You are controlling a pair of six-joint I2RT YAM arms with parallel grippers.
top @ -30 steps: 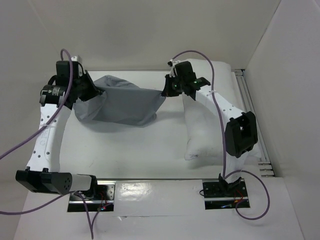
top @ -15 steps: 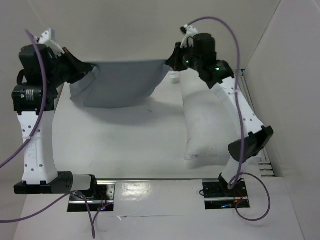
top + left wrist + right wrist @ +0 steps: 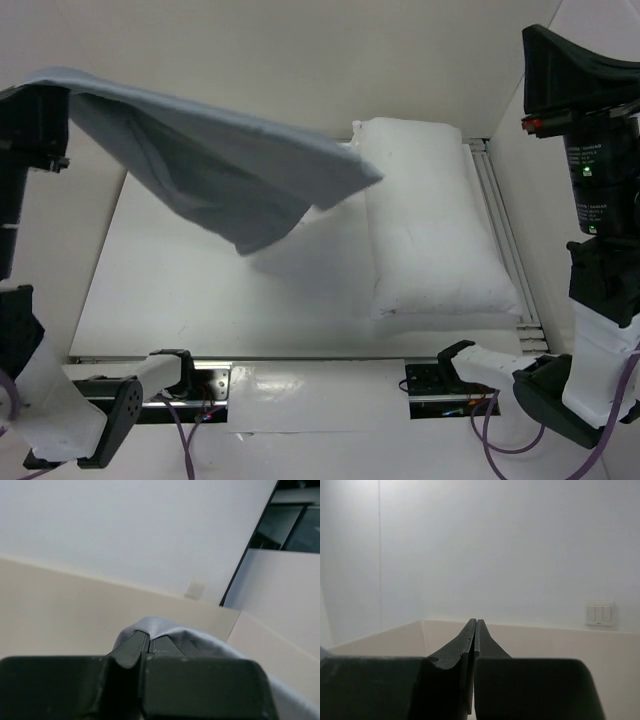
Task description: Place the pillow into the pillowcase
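Observation:
The white pillow (image 3: 430, 230) lies lengthwise on the right side of the table. My left gripper (image 3: 148, 636) is raised high at the left and is shut on an edge of the grey pillowcase (image 3: 172, 630). In the top view the pillowcase (image 3: 220, 160) spreads in the air from the left arm (image 3: 30, 120) toward the pillow. Its free right end hangs over the pillow's far left corner. My right gripper (image 3: 476, 622) is raised high at the right (image 3: 570, 65), points at the wall, and is shut on nothing.
A metal rail (image 3: 500, 225) runs along the table's right edge beside the pillow. White walls close in the back and right. The arm bases (image 3: 445, 385) sit on plates at the near edge. A wall switch (image 3: 599, 614) shows in the right wrist view.
Both arms have swung up high. The right gripper has let go of the pillowcase's right corner. The cloth now hangs from the left gripper alone and has lifted off the table.

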